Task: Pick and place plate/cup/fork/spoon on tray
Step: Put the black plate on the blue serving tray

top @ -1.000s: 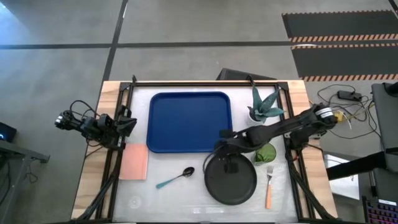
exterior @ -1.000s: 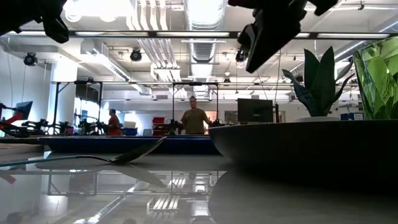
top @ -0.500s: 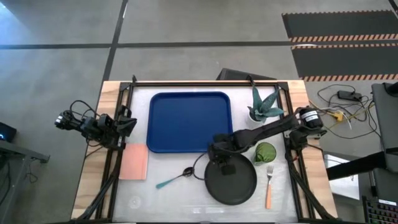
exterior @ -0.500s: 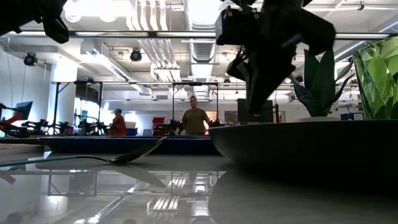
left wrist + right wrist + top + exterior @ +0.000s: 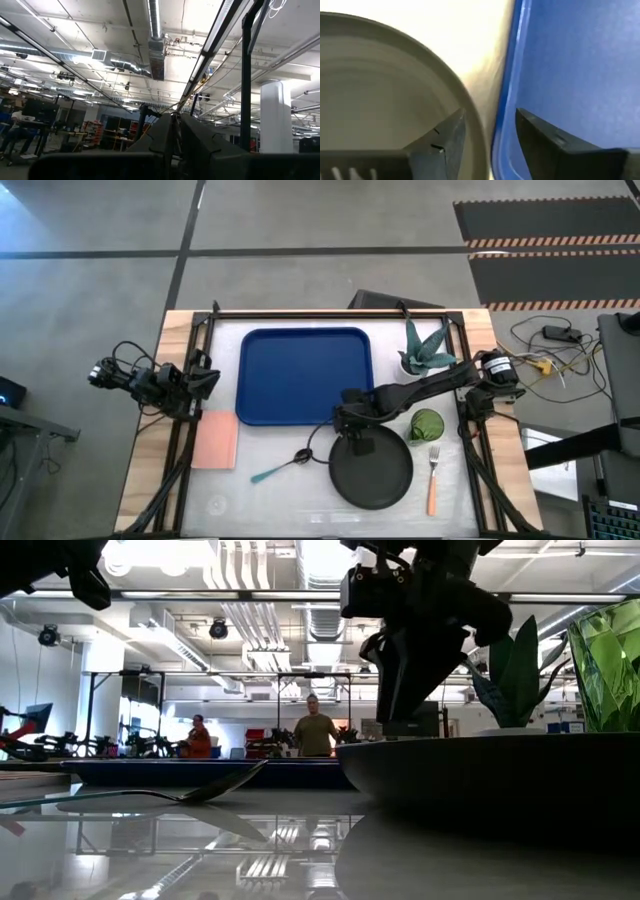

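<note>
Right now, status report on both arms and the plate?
Right end effector open, straddling round black plate rim beside blue plastic tray. Left end effector parked at table's left edge.

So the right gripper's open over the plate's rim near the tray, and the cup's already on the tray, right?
Not quite: the high view shows the cup on the table beside the plate, not on the tray. The right gripper is indeed open over the plate's rim.

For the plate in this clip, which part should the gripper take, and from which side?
Grip the raised rim of the plate on its tray-facing edge, from above. It lies flat, so only the rim offers a pinch. The right gripper, open, already straddles that rim beside the tray.
</note>
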Action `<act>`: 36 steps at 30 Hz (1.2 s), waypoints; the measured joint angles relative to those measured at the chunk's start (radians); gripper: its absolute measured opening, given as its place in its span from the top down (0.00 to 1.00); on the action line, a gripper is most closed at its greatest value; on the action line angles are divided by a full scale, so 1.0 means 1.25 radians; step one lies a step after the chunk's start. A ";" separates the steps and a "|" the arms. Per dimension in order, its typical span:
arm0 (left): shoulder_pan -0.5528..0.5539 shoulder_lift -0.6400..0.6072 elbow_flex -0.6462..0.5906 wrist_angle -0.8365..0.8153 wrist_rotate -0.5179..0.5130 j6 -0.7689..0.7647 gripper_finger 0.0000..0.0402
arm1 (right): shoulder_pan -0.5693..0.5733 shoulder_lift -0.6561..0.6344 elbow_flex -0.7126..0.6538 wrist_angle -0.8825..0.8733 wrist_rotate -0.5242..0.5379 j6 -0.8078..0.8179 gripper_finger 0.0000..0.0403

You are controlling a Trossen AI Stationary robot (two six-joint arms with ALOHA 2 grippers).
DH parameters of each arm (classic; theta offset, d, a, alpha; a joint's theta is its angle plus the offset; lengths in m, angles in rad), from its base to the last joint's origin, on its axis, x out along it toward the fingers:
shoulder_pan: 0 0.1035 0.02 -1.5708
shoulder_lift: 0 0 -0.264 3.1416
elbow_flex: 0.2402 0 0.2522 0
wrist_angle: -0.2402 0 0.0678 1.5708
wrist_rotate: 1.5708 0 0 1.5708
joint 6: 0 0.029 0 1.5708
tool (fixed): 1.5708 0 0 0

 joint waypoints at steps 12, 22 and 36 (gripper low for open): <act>0.000 0.001 0.000 0.000 0.000 0.001 0.94 | 0.000 0.000 -0.007 0.087 -0.007 -0.013 0.57; 0.000 0.000 0.000 0.000 0.000 0.001 0.94 | 0.000 0.000 -0.011 0.087 -0.014 -0.011 0.57; 0.000 0.000 0.000 0.000 0.000 0.001 0.94 | 0.000 0.033 -0.018 0.065 -0.051 -0.005 0.58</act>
